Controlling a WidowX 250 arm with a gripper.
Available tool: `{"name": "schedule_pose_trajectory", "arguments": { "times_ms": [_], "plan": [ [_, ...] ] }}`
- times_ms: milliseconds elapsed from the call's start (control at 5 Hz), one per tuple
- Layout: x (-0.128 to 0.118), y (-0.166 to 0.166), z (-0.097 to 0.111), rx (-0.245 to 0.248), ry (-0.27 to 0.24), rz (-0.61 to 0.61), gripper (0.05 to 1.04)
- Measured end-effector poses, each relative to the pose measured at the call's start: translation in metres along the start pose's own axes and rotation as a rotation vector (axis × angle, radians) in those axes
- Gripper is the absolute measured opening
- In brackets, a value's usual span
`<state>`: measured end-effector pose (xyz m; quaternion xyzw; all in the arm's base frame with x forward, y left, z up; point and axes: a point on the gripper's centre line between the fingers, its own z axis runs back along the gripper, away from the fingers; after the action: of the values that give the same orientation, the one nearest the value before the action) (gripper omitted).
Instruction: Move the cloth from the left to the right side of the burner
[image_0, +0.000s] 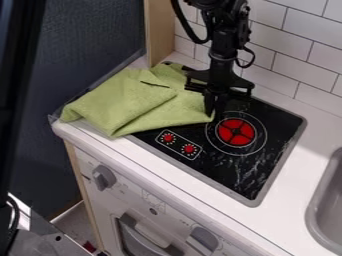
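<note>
at the left, the cloth (127, 100) lies folded and rumpled over the counter (280, 215) and the left part of the stove (234, 170), behind the knobs (179, 143). its near right corner comes up to the left edge of the burner (235, 132), so the job looks barely begun: none of the cloth is on the burner's right side, and the whole carry across is left to do. the arm (225, 47) comes in from the top edge, its gripper (214, 111) pointing down at the cloth's right end, just left of the burner and very near or touching that corner. whether the jaws are open, closed or pinching cloth, i cannot tell; a hold there would suit a pull to the right.
</note>
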<state>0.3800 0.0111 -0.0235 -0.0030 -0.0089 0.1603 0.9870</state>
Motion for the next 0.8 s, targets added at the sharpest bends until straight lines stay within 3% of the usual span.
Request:
{"name": "schedule_pose_trajectory", "arguments": {
  "times_ms": [400, 600, 800],
  "plan": [
    [-0.028, -0.029, 0.027, -0.015, 0.053, -0.036, 0.052],
    [-0.049, -0.043, 0.035, -0.058, 0.096, -0.036, 0.052],
    [-0.072, -0.083, 0.037, -0.136, 0.077, -0.100, 0.052]
  ]
}}
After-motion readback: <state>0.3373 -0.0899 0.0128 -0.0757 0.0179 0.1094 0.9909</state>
